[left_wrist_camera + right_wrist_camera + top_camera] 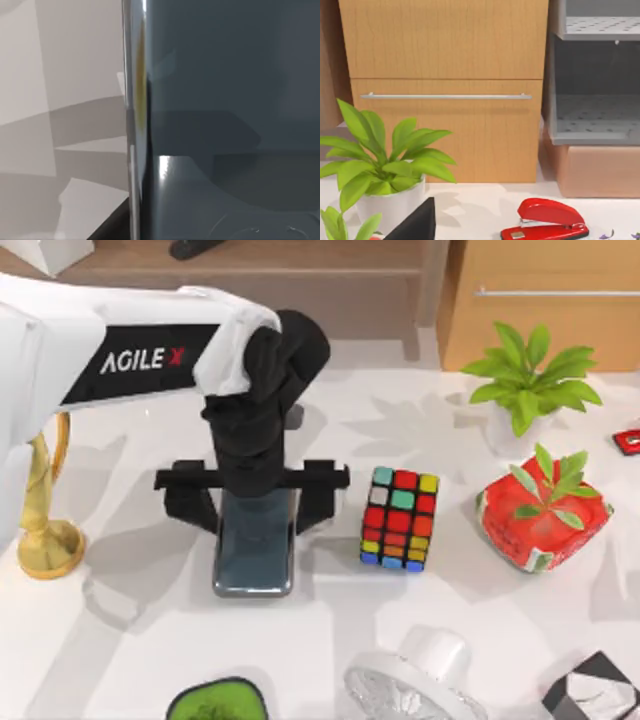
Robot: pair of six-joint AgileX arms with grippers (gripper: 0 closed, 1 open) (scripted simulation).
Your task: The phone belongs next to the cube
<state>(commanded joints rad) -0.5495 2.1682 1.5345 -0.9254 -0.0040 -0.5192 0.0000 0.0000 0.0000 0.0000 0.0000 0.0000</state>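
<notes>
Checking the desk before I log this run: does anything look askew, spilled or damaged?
Only the red planter stands out. The phone lies flat under the left gripper, beside the upright cube with a gap between them. The red planter sits tilted at the right.

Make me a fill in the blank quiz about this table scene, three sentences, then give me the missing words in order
1. The phone lies flat on the table to the ____ of the cube, with a gap between them.
2. The arm reaching down over the phone is the ____ arm; its gripper has one finger on each side of the phone.
3. The red stapler lies in front of a ____ drawer cabinet.

Missing words: left; left; wooden
</notes>
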